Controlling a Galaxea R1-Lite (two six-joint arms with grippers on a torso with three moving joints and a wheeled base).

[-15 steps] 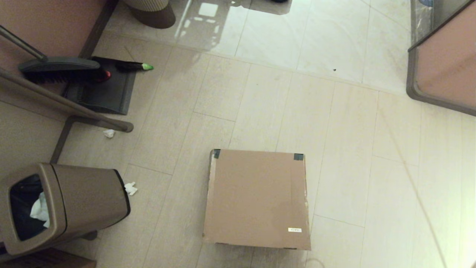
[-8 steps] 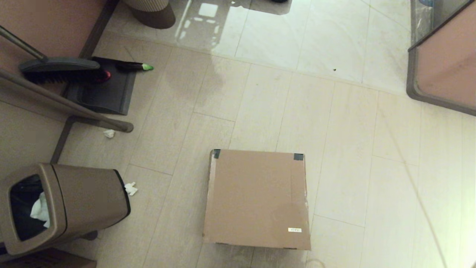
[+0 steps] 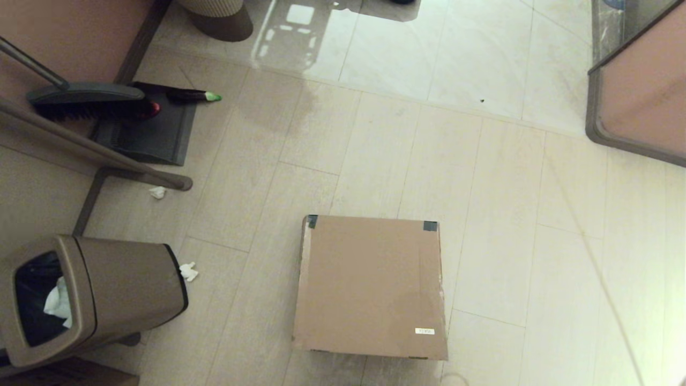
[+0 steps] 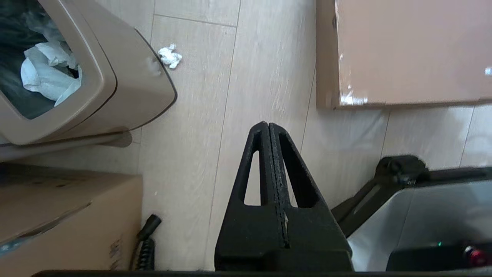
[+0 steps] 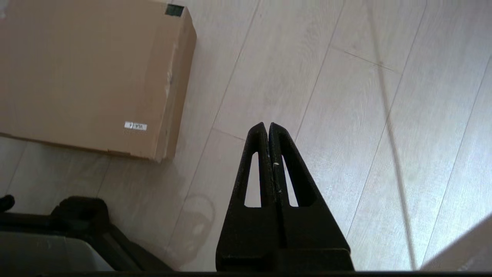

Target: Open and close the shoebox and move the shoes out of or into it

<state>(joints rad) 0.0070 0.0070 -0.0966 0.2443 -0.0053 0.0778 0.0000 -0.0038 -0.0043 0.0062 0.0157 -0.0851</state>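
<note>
- The shoebox (image 3: 371, 287) lies flat on the tiled floor (image 3: 482, 214) with its lid down, dark tape (image 3: 430, 225) at the two far lid corners and a small white label (image 3: 424, 331) near one near corner.
- What the shoebox holds cannot be told, since the closed lid hides the inside; no shoes show in any view.
- The left gripper (image 4: 268, 129) hangs above bare floor with its fingers pressed together and nothing between them; the shoebox is ahead of it and off to its right, well apart.
- The right gripper (image 5: 268, 129) also has its fingers pressed together on nothing, over bare floor; the shoebox sits ahead and to its left, apart from the tips.
- A brown trash bin (image 3: 107, 289) stands ahead and to the left of the left gripper, with crumpled white paper (image 4: 46, 75) inside its dark opening.
- A small white paper wad (image 4: 170, 57) lies on the floor just beside the bin.
- Another cardboard box (image 4: 65, 223) sits close by the left gripper, to its left.
</note>
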